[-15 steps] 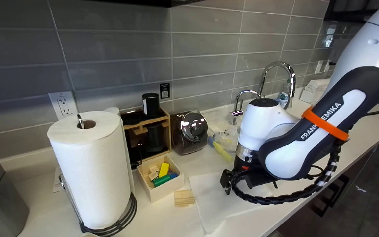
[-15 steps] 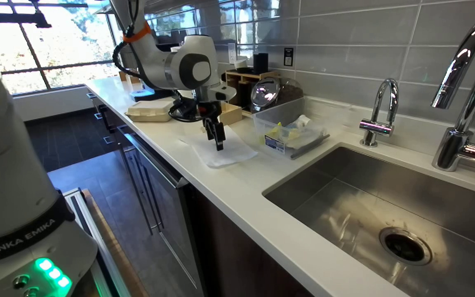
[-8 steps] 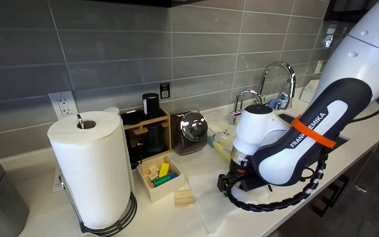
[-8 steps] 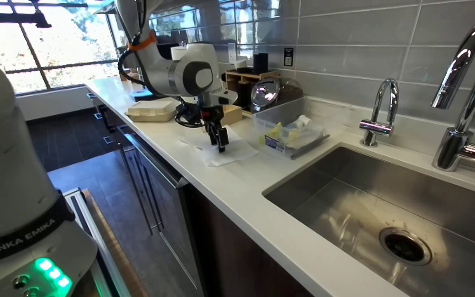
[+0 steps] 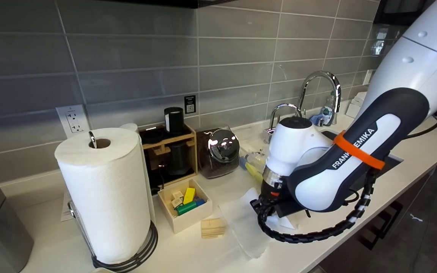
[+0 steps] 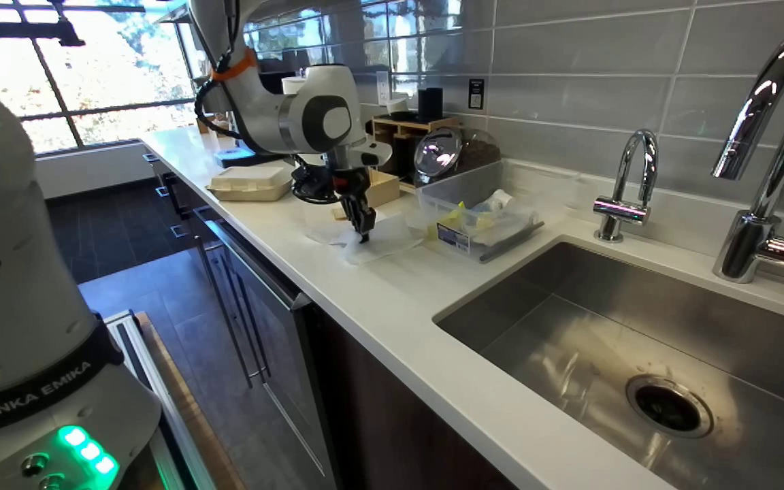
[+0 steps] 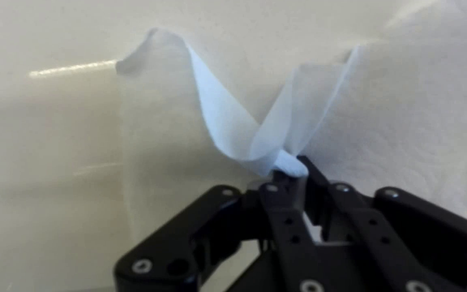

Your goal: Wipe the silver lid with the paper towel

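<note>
The paper towel [image 7: 152, 121] lies flat on the counter over most of its area. Its middle is pinched up into folds between the fingertips of my gripper [image 7: 294, 168], which is shut on it. In an exterior view the gripper [image 6: 365, 233] points down with its tips at the towel [image 6: 392, 235], close to the counter top. The wrist and cable partly cover the towel [image 5: 243, 227] in an exterior view, and the fingertips are hidden there. The silver lid [image 5: 224, 146], a shiny dome, sits tilted on the front of a dark-filled jar by the wall; in an exterior view the lid [image 6: 438, 151] also shows.
A clear plastic tub [image 6: 463, 221] stands between towel and sink [image 6: 569, 327]. A pale box of blocks [image 5: 188, 218] and a small wooden stack [image 5: 212, 228] lie beside the towel. Further along are the white roll [image 5: 104, 197], a wooden shelf [image 5: 169, 155] and a carton [image 6: 249, 184].
My gripper has come down to the towel and closed on it. The sheet has bunched up, its edges drawn in toward the fingers and one corner lifted. The lid has not moved.
</note>
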